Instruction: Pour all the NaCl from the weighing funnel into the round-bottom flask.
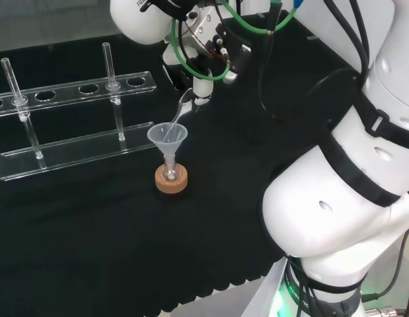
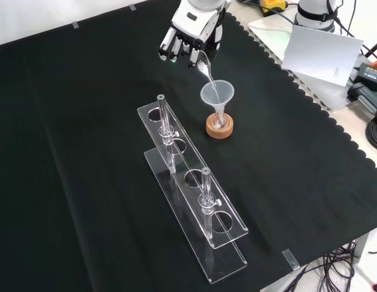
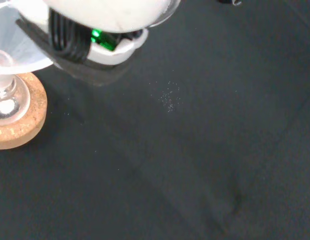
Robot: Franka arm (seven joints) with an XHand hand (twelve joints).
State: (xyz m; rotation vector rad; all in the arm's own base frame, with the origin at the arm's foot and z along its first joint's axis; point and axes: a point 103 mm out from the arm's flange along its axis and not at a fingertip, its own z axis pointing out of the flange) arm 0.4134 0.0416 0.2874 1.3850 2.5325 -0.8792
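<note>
A small round-bottom flask [image 1: 170, 173] sits on a cork ring [image 1: 171, 180] mid-cloth, with a clear plastic funnel [image 1: 168, 137] in its neck. The hand [image 2: 189, 38] hovers just beyond it, fingers curled round a clear weighing funnel [image 2: 207, 72]. That weighing funnel is tilted, its narrow end dipping into the plastic funnel's [image 2: 217, 94] mouth. In the wrist view the cork ring [image 3: 17, 120] and flask [image 3: 7, 97] appear close up, with a part of the hand [image 3: 102, 12] above them. A few white grains [image 3: 169, 98] lie scattered on the cloth.
A clear acrylic rack [image 2: 194, 201] with two clear posts [image 2: 165, 125] stands in front of the flask in the front view. In the head view the rack [image 1: 72, 122] lies left of the flask. White paper [image 2: 319, 52] lies past the cloth's scalloped edge.
</note>
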